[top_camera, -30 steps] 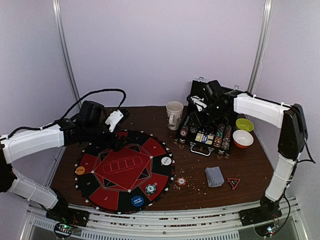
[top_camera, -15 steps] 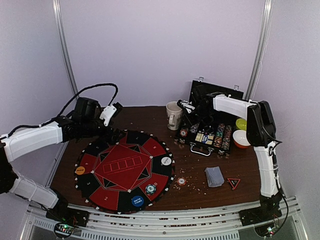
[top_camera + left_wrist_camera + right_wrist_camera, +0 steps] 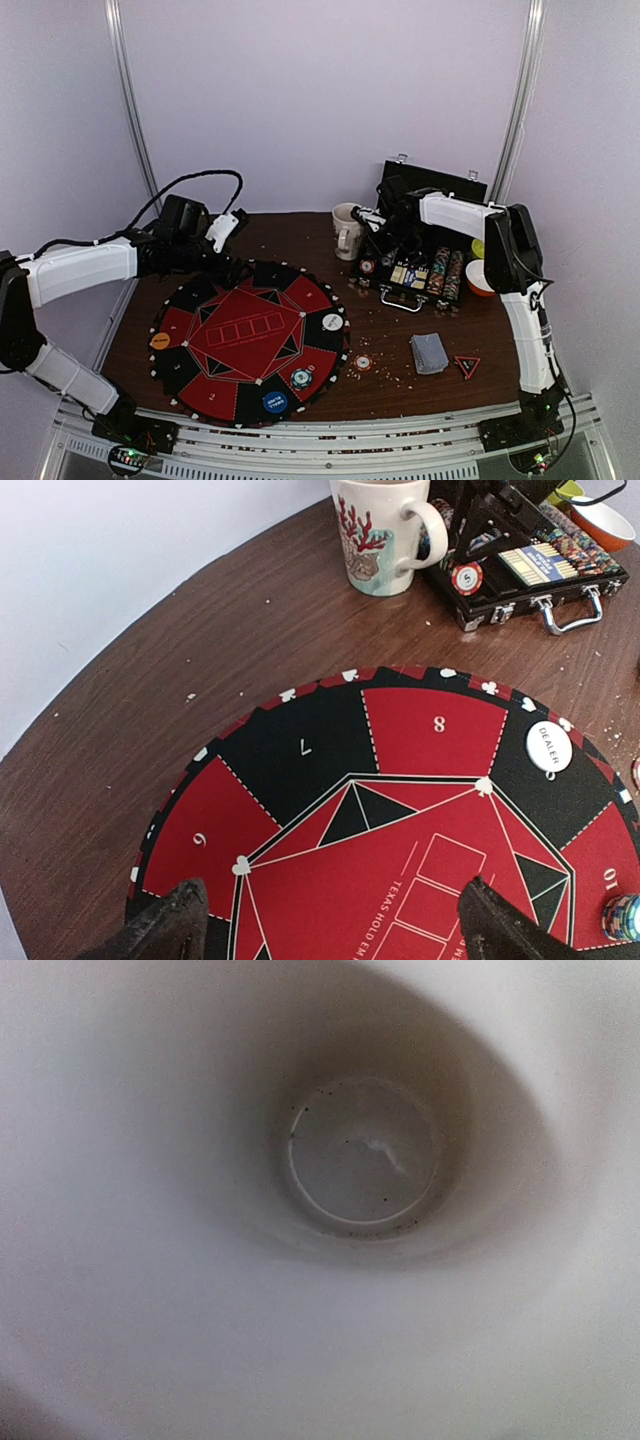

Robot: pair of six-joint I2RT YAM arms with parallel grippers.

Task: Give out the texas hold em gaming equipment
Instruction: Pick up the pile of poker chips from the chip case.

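The round red-and-black poker mat (image 3: 250,335) carries a white dealer button (image 3: 332,322), an orange disc (image 3: 160,341), a blue disc (image 3: 274,402) and a small chip stack (image 3: 301,378). One chip (image 3: 363,362) and a grey-blue card deck (image 3: 429,352) lie on the table to the right of the mat. My left gripper (image 3: 228,268) hovers open and empty over the mat's far left (image 3: 330,925). The dealer button (image 3: 548,747) lies to its right. My right gripper (image 3: 374,228) is at the cream mug (image 3: 349,230). Its wrist view shows only the mug's inside (image 3: 365,1155), with no fingers visible.
An open black chip case (image 3: 415,268) with chip rows stands behind the mat, with a red chip (image 3: 466,578) at its front. An orange bowl (image 3: 484,278) and a yellow-green bowl (image 3: 479,247) sit to the right. A red triangle piece (image 3: 467,365) lies near the deck.
My right arm has swung left from above the chip case to the mug. My left arm has shifted slightly along the mat's far left edge, still open.
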